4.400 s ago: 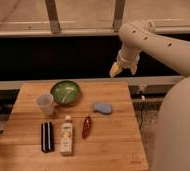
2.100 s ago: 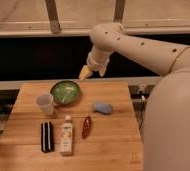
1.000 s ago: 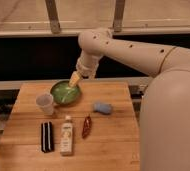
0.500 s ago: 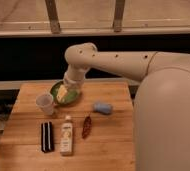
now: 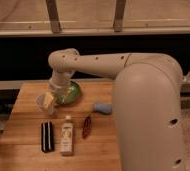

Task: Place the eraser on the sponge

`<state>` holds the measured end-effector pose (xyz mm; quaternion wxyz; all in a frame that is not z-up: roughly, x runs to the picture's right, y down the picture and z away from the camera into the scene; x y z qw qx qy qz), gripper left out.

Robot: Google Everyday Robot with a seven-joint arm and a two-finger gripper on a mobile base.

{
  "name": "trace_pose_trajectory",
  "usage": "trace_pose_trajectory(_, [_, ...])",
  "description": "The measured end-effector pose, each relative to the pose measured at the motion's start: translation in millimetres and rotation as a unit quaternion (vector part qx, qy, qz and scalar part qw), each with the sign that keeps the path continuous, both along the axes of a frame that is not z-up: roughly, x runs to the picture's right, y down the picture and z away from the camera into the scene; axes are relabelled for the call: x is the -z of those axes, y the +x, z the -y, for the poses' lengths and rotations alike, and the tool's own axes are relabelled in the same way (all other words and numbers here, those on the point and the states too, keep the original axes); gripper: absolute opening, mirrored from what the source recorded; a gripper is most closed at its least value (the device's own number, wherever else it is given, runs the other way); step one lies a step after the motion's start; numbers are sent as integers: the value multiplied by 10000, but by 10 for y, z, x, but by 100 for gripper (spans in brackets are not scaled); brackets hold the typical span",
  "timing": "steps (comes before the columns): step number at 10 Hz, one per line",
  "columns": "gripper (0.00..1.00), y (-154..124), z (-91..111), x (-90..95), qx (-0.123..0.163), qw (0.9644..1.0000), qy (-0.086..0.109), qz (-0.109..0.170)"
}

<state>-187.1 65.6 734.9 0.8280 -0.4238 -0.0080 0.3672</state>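
Observation:
The eraser (image 5: 47,136), a flat black block with a pale stripe, lies on the wooden table (image 5: 103,150) near the front left. A small light-blue sponge (image 5: 103,107) rests right of centre. My gripper (image 5: 49,100) hangs over the table's left part, above and behind the eraser, in front of the green bowl (image 5: 73,92). It is well left of the sponge. The arm sweeps in from the right, passing over the bowl.
A white bottle (image 5: 67,135) lies just right of the eraser, and a dark red pepper-shaped thing (image 5: 87,127) lies right of the bottle. A pale cup (image 5: 41,102) stands at the left, partly behind the gripper. A dark ledge and metal rails run behind the table.
The arm has swung steadily from the upper right to the left and down. The gripper now hangs low over the table's left part, closer to the eraser. The objects have not moved.

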Motion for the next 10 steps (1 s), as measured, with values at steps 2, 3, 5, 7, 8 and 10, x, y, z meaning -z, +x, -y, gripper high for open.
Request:
trace_pose_trajectory(2, [68,-40,-11,14,16,10000,-2,31])
trace_pose_trajectory(3, [68,-6,-3,-1,8,10000,-7,14])
trace_pose_trajectory(5, [68,-154,-157,-53,160,9997,-131,115])
trace_pose_trajectory(7, [68,-346,-432,-78,282,9992,-225,165])
trace_pose_trajectory(8, [68,-453,-593,-93,354,9988,-292,190])
trace_pose_trajectory(10, [68,-624,-815,-142,497,9976,-417,224])
